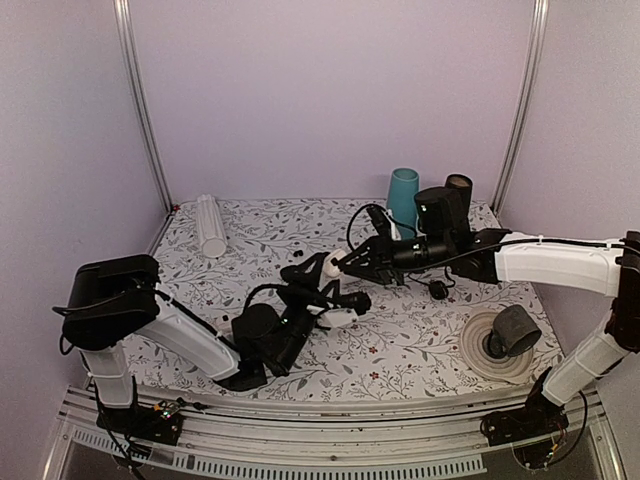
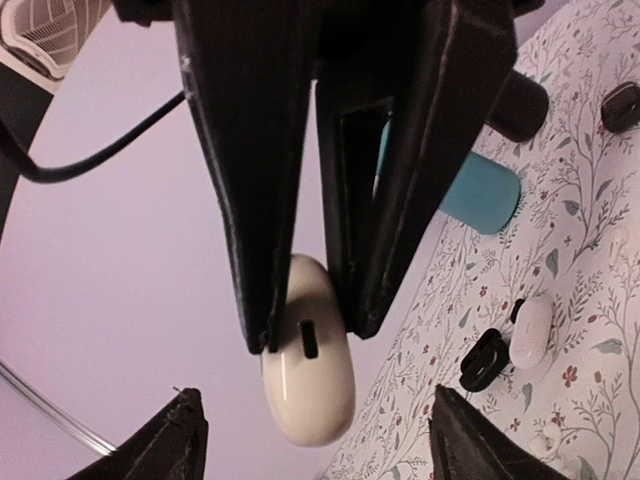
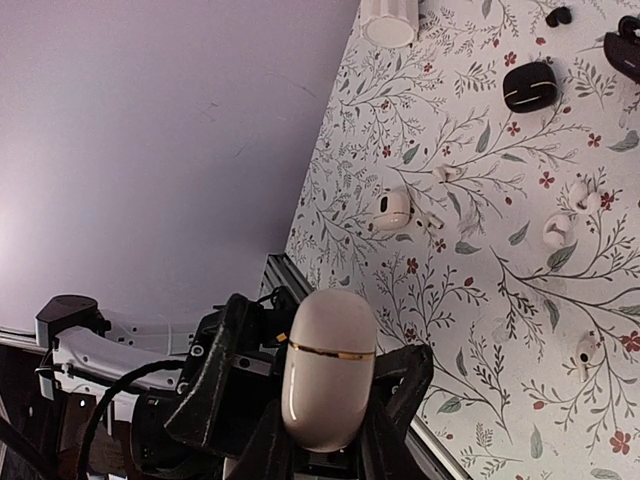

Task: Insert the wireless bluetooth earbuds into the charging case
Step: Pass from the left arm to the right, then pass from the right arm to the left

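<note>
1. Right pincer [image 1: 343,264] clamps the case [image 2: 308,385] by its two sides and holds it up off the worktop [image 1: 420,330].
2. Left pincer [image 2: 315,392] stands wide open just beneath, its tips on either side of the case and clear of it.
3. Case: white, glossy and pebble-shaped, with the lid closed, a thin gold seam line and a small dark slot on one face.
4. Tiny white buds [image 3: 585,350] lie loose on the floral worktop, well apart from the case.

Behind the right end effector [image 1: 345,263] and the left end effector [image 1: 325,283], white tubular links [image 1: 550,262] are joined by black housings [image 1: 262,335]. Matte black, tapered fingers [image 2: 170,445] are fitted, and a thin black cable [image 2: 110,150] is routed behind the right end effector.
</note>
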